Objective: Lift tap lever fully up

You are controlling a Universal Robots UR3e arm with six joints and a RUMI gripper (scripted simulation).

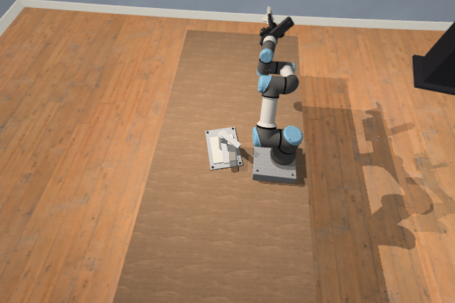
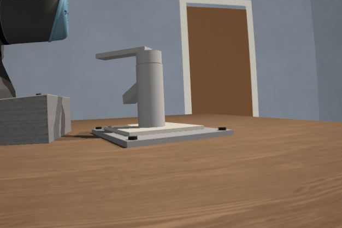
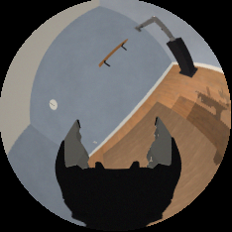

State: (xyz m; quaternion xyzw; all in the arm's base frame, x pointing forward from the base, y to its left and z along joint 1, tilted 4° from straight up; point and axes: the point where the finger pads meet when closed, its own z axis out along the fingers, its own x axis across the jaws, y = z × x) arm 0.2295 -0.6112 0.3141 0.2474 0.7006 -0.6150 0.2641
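A grey tap [image 2: 149, 88] stands upright on a grey baseplate [image 2: 163, 134] on the table, just left of the arm's base [image 1: 275, 167]. Its flat lever [image 2: 121, 53] lies about level and points towards the arm; a short spout [image 2: 129, 95] juts out below it. The tap also shows in the top view [image 1: 224, 147], with the lever [image 1: 230, 139]. My gripper [image 1: 270, 16] is raised high on the upright arm, far from the tap, and points away towards the far wall. In the wrist view its fingers stand wide apart with nothing between them. The tap is not in the wrist view.
The arm's grey mounting block [image 2: 33, 117] stands close beside the baseplate. A black stand [image 1: 435, 66] is off the table at the far right. A brown door [image 2: 218, 59] is in the wall behind the tap.
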